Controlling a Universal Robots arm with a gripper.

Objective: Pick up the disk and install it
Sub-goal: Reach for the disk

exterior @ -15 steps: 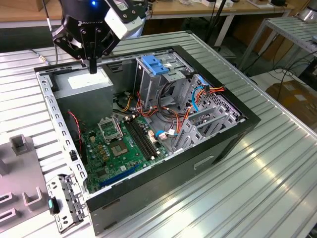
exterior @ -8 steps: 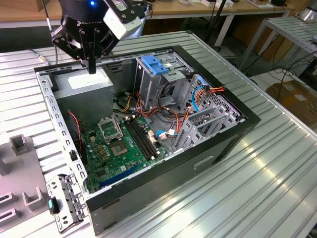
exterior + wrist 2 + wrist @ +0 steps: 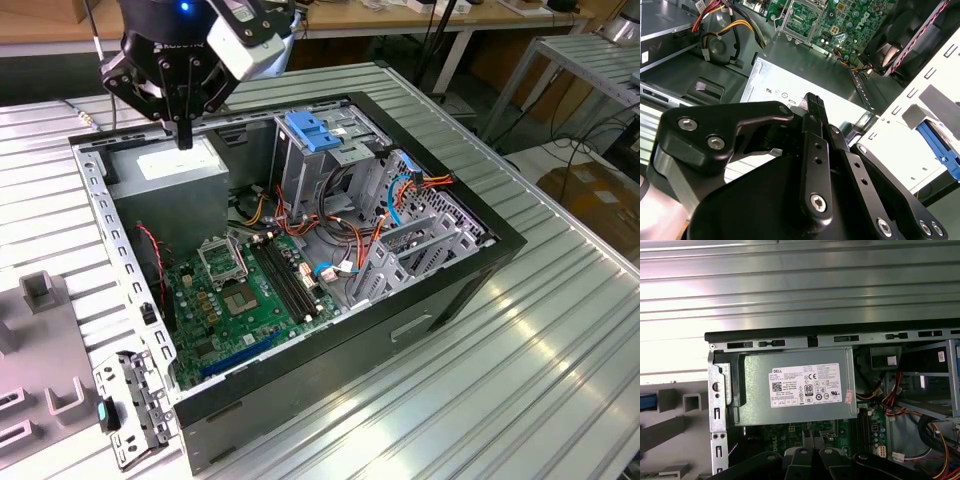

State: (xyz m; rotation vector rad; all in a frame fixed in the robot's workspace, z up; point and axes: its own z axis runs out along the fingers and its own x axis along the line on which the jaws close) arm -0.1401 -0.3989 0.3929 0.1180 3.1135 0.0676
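Ribbed metal tabletop [image 3: 540,340] (glare-streaked), wooden workbench [image 3: 400,18] behind

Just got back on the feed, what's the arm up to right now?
The arm's gripper hangs over the open computer case, close above the grey power supply in the corner at the exterior view's left. Its fingers are together and hold nothing. A blue plastic bracket sits on top of the drive cage, and the motherboard lies exposed on the case floor.
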